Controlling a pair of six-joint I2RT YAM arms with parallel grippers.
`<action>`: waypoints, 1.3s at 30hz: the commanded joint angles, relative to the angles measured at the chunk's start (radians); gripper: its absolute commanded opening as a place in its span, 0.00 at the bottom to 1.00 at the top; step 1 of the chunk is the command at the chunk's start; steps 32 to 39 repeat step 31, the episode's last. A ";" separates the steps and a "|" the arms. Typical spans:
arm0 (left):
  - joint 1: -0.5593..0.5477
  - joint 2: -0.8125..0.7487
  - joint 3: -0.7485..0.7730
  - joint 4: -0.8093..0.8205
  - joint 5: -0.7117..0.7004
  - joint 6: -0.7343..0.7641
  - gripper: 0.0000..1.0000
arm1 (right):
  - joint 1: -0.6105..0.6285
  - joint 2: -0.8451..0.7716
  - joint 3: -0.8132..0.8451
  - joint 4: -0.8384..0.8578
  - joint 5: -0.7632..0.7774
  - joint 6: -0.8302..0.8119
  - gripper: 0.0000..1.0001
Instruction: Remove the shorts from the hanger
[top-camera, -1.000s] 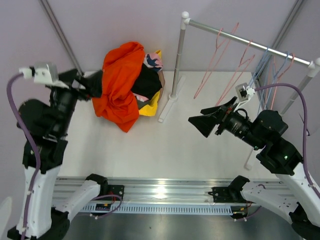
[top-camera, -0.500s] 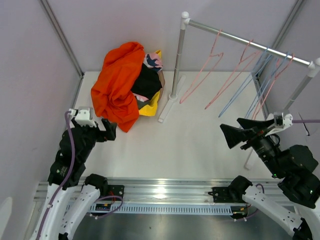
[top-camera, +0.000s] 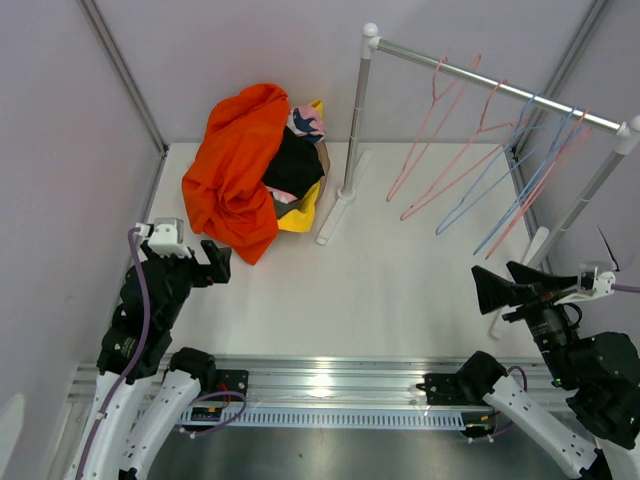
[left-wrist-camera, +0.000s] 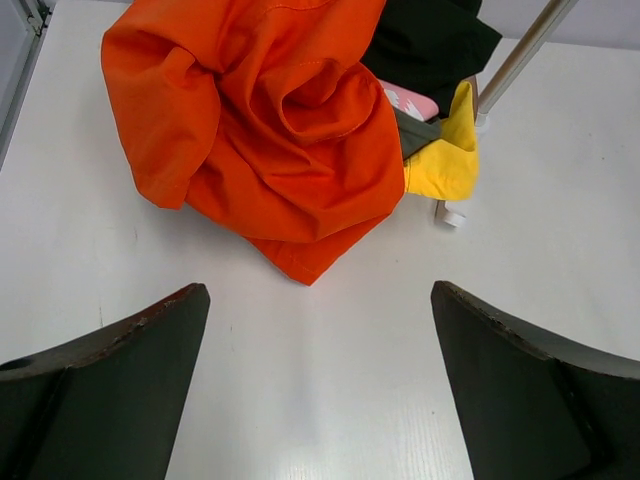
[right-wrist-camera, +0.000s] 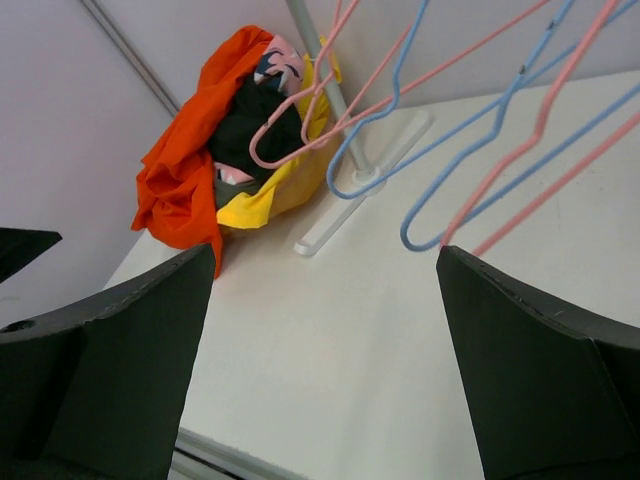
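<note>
The shorts lie in a pile at the back left of the table. The orange pair (top-camera: 235, 180) is on top, over the black (top-camera: 293, 165), yellow (top-camera: 300, 215) and pink patterned (top-camera: 305, 122) ones. A strip of olive-green (left-wrist-camera: 420, 135) shows in the left wrist view, beside the orange pair (left-wrist-camera: 270, 120). Several pink and blue hangers (top-camera: 500, 170) hang bare on the rail (top-camera: 490, 85). My left gripper (top-camera: 215, 262) (left-wrist-camera: 320, 300) is open and empty, near the pile's front edge. My right gripper (top-camera: 510, 295) (right-wrist-camera: 325, 260) is open and empty at the near right.
The rack's white post (top-camera: 355, 120) and its foot (top-camera: 335, 215) stand right of the pile. A second post (top-camera: 600, 185) stands at the far right, close to my right arm. Grey walls close the back and sides.
My left arm has pulled back from the orange shorts to the near left. My right arm has drawn back from the hangers to the near right. The hangers have swung.
</note>
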 joint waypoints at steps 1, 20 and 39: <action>-0.005 0.014 -0.002 0.009 -0.023 -0.018 0.99 | 0.005 -0.060 -0.018 -0.023 0.072 -0.029 0.99; -0.007 0.066 0.002 0.000 -0.046 -0.023 0.99 | 0.002 -0.099 -0.064 -0.003 0.006 -0.027 1.00; -0.007 0.080 0.002 -0.011 -0.084 -0.032 0.99 | 0.000 -0.104 -0.074 0.012 -0.024 -0.043 0.99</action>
